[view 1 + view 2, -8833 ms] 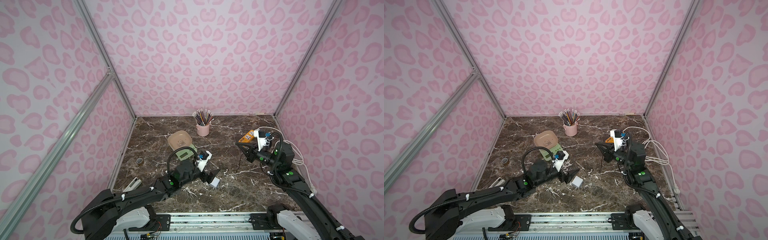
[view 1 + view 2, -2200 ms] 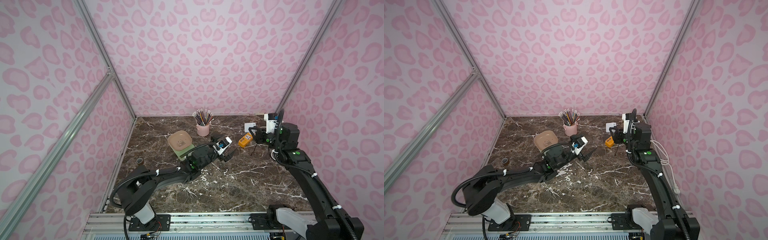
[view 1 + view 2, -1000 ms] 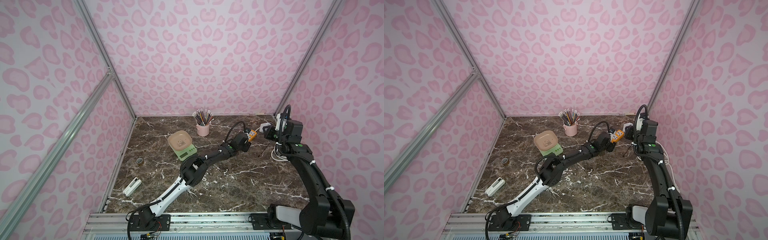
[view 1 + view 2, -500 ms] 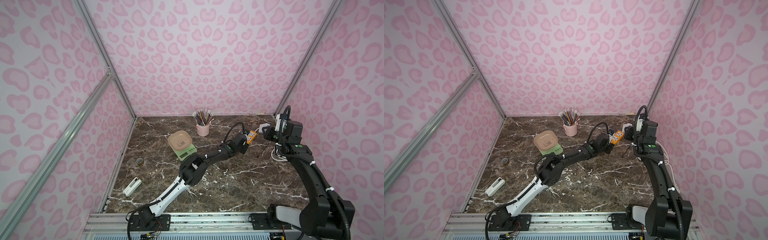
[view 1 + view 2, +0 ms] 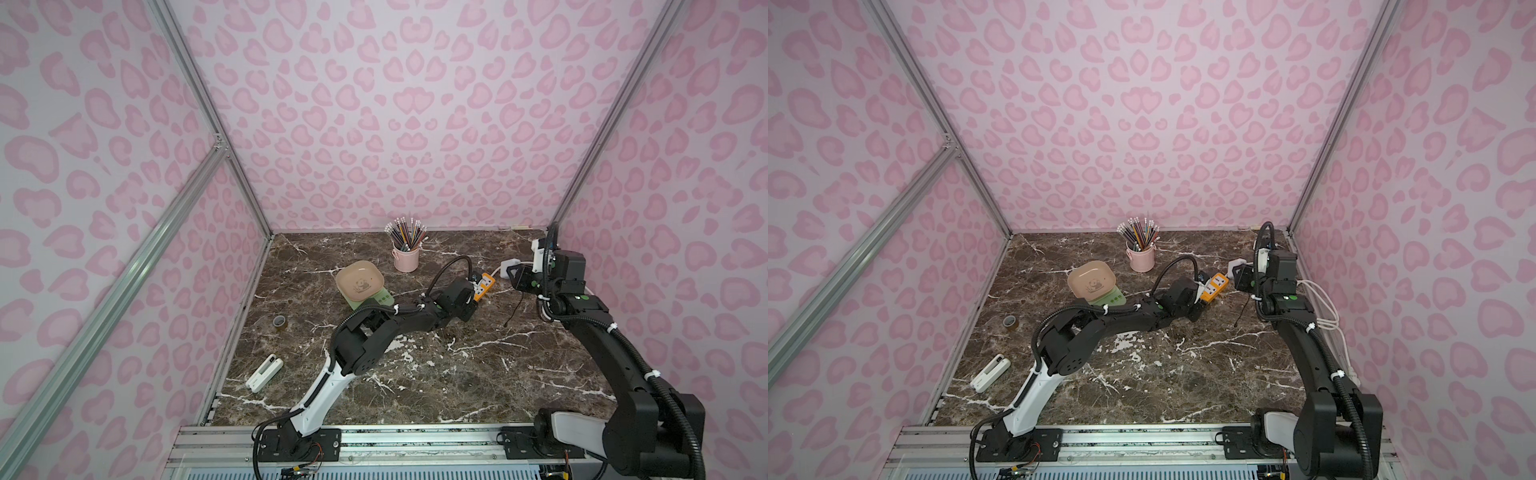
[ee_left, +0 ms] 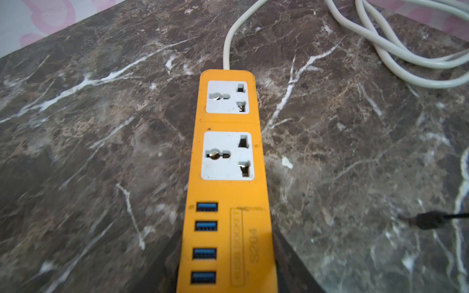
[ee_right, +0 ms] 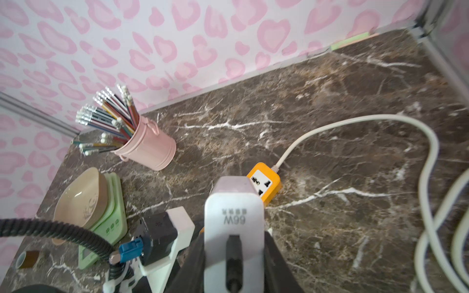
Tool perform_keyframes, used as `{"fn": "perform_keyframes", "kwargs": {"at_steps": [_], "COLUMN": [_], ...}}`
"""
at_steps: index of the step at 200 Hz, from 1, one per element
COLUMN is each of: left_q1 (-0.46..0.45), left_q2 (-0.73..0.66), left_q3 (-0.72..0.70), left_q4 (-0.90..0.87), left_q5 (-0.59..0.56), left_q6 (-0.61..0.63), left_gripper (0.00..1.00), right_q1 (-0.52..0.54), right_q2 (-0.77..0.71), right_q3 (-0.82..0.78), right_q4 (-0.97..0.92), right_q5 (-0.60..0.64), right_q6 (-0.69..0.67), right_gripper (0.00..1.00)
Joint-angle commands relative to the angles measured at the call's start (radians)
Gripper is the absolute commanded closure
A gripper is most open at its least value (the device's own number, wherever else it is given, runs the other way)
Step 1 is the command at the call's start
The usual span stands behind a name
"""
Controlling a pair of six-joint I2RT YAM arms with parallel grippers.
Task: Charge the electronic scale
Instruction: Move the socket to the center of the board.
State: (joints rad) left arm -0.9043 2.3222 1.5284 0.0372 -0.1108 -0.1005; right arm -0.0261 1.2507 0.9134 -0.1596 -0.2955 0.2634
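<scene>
Both arms have swung toward the far right of the marble table (image 5: 457,374) since the earliest frames. Back then my left arm (image 5: 399,320) sat low in front of the scale, and now it stretches flat across the middle. My right arm (image 5: 598,345) stands tall along the right wall. The electronic scale (image 5: 360,282) sits left of centre toward the back, with its panda tray on top and my left forearm passing just beside its near corner. The pink pencil cup (image 5: 405,257) stands just behind it. My left claw (image 6: 225,263) is clamped on the USB end of the orange power strip (image 6: 228,192), one jaw against each long side. The strip lies flat on the marble, and its white cord (image 6: 228,38) runs off toward the right wall. My right claw (image 7: 233,253) grips the white charger (image 7: 233,203) and holds it clear of the table near the strip's cord end, not touching it. A black cable (image 6: 429,220) hangs from the charger, and its free plug rests on the marble. A tape roll (image 5: 279,321) lies near the left wall.
</scene>
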Motion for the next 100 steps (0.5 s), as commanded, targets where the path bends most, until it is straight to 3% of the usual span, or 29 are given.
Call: {"fn": "perform_keyframes", "kwargs": {"at_steps": [1,51,100], "left_q1": [0.008,0.049,0.095], "left_q2": [-0.060,-0.144,-0.164], "left_q3": [-0.088,-0.249,-0.317], "left_q4": [0.111,0.165,0.186], "left_q5": [-0.020,-0.013,-0.045], "left_q6": [0.024,0.018,-0.011], "left_gripper": [0.52,0.46,0.28], "right_q1": [0.056,0.176,0.246], "right_q2": [0.023,0.087,0.185], "right_q3": [-0.003,0.003,0.046], "right_q4": [0.044,0.077,0.080], "right_q5": [0.023,0.057,0.085], "right_q6": [-0.015,-0.050,-0.141], "right_gripper": [0.98,0.98,0.97]}}
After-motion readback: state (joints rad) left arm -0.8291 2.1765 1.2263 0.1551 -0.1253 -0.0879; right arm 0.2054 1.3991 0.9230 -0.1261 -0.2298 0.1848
